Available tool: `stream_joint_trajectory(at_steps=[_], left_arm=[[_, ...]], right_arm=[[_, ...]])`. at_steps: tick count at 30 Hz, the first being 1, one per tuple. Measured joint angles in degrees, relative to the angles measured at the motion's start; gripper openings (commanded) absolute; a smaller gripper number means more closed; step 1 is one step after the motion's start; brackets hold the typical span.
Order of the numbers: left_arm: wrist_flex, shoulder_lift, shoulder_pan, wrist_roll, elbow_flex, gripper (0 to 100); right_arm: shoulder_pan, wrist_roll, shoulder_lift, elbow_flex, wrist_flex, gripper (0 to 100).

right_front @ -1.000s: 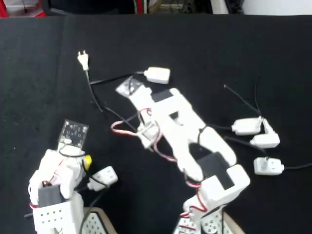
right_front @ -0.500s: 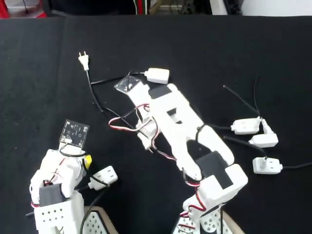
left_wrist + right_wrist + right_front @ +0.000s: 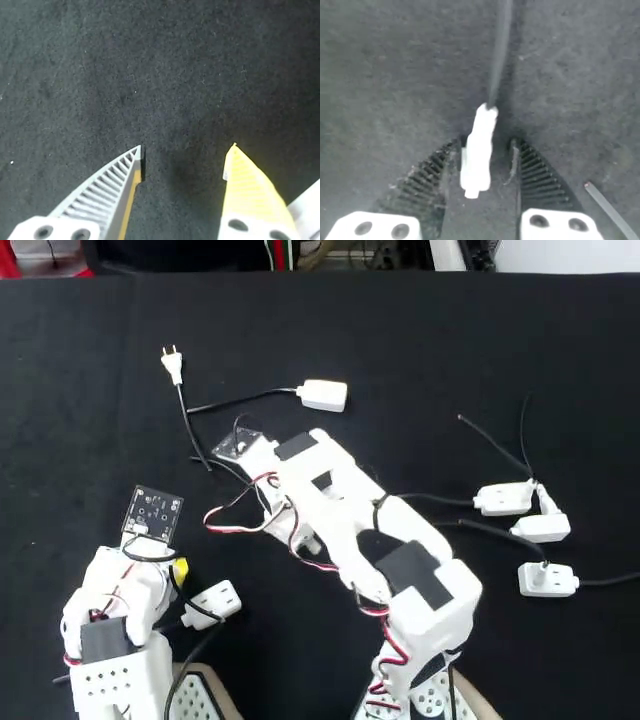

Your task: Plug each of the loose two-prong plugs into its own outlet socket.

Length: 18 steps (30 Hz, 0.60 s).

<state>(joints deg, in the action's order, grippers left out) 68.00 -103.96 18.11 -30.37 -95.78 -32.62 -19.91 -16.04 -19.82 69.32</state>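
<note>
Right wrist view: my right gripper [image 3: 484,144] sits half-spread around a small white two-prong plug [image 3: 477,162], not pinching it. My left gripper [image 3: 186,146] gapes wide, empty.

The bench [image 3: 500,340] is overlooked from a fixed high camera. Close patches of it are seen past the left claw [image 3: 186,150] and the right claw [image 3: 485,145].
</note>
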Motion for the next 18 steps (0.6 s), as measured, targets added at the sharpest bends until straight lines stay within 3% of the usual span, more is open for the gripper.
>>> stream_joint_trajectory(at_steps=[3,6,18], left_arm=[[0.0,0.0,0.0,-0.1,0.0,27],[0.0,0.0,0.0,-0.1,0.0,27],[0.0,0.0,0.0,-0.1,0.0,27]], right_arm=[[-0.2,0.0,-0.4,0.1,-0.1,13.8],[0.1,0.0,-0.4,0.2,-0.4,2.1],[0.3,0.3,-0.7,1.3,0.4,2.8]])
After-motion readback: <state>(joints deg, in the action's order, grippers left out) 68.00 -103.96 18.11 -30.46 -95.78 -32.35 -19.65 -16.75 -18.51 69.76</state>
